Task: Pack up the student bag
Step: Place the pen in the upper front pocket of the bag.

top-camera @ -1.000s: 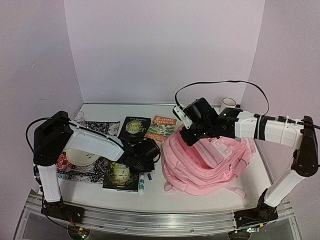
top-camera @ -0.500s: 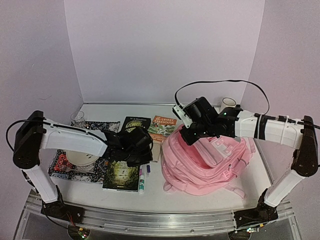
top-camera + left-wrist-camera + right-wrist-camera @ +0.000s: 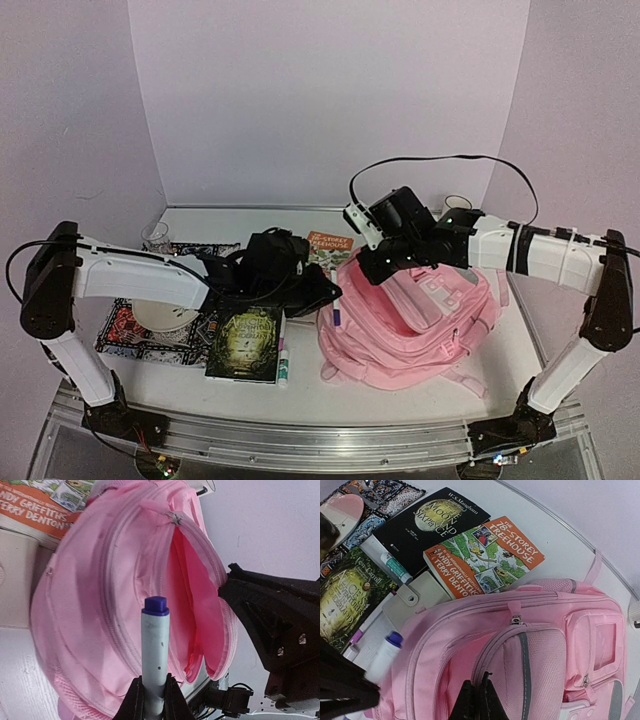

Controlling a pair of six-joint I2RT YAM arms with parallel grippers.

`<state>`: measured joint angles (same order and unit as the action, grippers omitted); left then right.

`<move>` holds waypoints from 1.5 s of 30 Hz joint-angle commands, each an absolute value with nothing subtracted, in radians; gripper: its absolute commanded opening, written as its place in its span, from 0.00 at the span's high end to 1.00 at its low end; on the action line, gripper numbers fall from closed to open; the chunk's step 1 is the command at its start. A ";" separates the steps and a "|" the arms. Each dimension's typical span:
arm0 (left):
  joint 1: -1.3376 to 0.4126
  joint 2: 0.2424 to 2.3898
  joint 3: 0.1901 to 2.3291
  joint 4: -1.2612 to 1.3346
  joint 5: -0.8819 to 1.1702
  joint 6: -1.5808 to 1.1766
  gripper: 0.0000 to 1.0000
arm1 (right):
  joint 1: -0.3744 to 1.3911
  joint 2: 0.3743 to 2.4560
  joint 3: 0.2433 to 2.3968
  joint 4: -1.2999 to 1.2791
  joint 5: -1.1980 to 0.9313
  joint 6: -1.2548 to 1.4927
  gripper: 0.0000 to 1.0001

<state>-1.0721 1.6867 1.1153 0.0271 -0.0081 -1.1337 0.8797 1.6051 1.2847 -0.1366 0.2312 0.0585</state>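
Observation:
The student bag (image 3: 420, 325) is a large pink backpack lying at the right of the table. My right gripper (image 3: 377, 268) is shut on the edge of its front pocket flap (image 3: 492, 680) and holds the pocket open. My left gripper (image 3: 322, 297) is shut on a white marker with a purple cap (image 3: 335, 318), held at the bag's left side. In the left wrist view the marker (image 3: 154, 650) points at the open pink mouth (image 3: 195, 605) from outside it, between my shut jaws (image 3: 154, 692). The right wrist view shows the marker (image 3: 382, 657) beside the bag (image 3: 545, 655).
Three books lie left of the bag: a green one (image 3: 245, 345), a black one (image 3: 432, 522) and an orange one (image 3: 485, 555). A grey case (image 3: 415, 600), a loose marker (image 3: 283, 362), a plate on a patterned mat (image 3: 160, 315), a glass (image 3: 155, 237) and a white cup (image 3: 458, 205) are also there.
My left gripper has risen from the table by the green book and moved right to the bag's opening, carrying the marker. My right gripper has kept hold of the flap.

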 commanded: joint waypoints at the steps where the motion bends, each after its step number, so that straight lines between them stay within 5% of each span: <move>1: -1.069 1.757 1.215 0.156 0.101 -1.130 1.00 | 0.855 1.576 1.360 -0.045 0.106 0.098 1.00; 19: -1.055 1.949 1.370 0.172 0.048 -1.261 0.96 | 0.837 1.588 1.379 -0.017 0.026 0.135 1.00; 32: -1.055 1.954 1.407 0.198 -0.004 -1.271 0.63 | 0.832 1.598 1.368 -0.008 0.056 0.148 1.00; 45: -1.055 1.752 1.180 0.149 -0.071 -1.144 0.56 | 0.823 1.600 1.348 -0.008 0.067 0.146 1.00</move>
